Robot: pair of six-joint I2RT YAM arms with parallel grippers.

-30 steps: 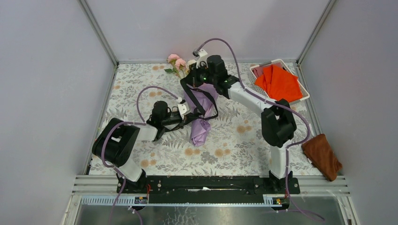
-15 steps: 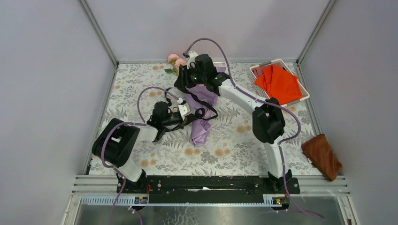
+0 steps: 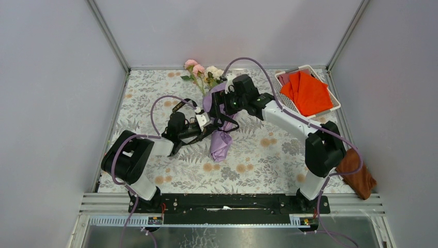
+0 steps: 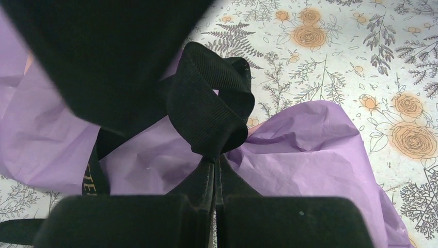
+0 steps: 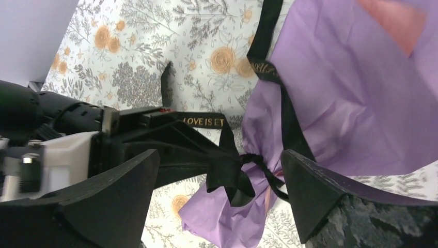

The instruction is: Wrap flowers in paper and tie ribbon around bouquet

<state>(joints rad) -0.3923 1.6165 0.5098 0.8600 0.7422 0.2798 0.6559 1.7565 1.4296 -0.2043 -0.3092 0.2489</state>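
1. My left gripper is pressed together, pinching a loop of the narrow black ribbon just above the crumpled lilac-purple paper sheet.
2. My right gripper hangs over the paper-wrapped bouquet with its fingers spread wide, holding nothing.
3. The ribbon is cinched round the bouquet's narrow waist, and a tail with gold lettering trails onto the floral-print table.
4. The pink and white blooms on green stems poke out at the table's far edge.

Stems of flowers hidden inside paper, ribbon lettering partly folded away
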